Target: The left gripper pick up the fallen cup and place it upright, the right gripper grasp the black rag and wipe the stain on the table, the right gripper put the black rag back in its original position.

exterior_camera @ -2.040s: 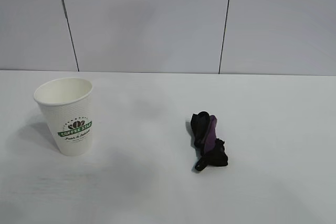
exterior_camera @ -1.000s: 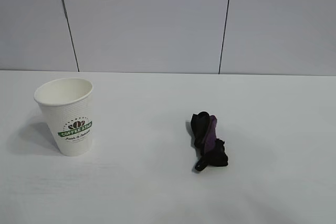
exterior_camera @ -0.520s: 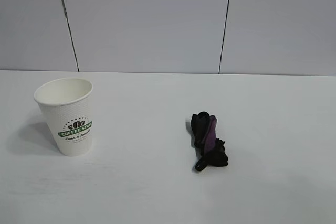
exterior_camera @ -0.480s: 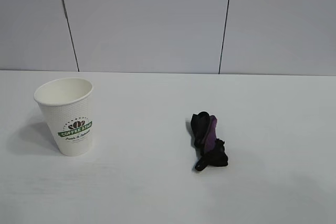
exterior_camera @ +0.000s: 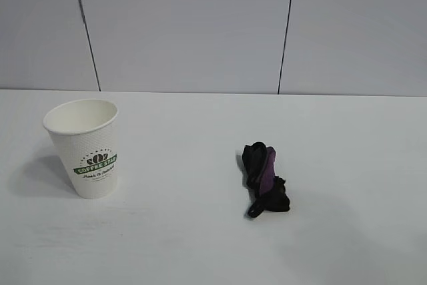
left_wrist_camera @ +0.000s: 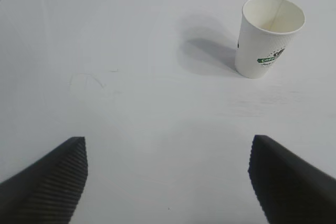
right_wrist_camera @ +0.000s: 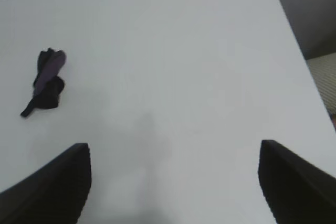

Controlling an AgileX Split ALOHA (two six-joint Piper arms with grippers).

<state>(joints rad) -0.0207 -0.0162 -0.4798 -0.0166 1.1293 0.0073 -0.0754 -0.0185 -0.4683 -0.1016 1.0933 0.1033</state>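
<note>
Two loose things: the cup (exterior_camera: pixel 85 147) is standing upright toward the left of the surface (exterior_camera: pixel 200 245), and the black rag (exterior_camera: pixel 265 179) is lying bunched near the middle, well apart from it.
Cup step: looking done, mouth up and logo facing outward.
Stain: none is showing anywhere on the surface in any view, so the wipe is appearing finished.
Rag step: the rag is resting free, nothing touching it; whether this is its original spot cannot be told.
Left claw (left_wrist_camera: pixel 168 182): sitting released, fingers wide apart, grasping nothing, well short of the cup.
Right claw (right_wrist_camera: pixel 176 182): spread wide, empty, well away from the rag.
Hidden: both arms are lying outside the exterior view; only finger parts are showing in the wrist views.
</note>
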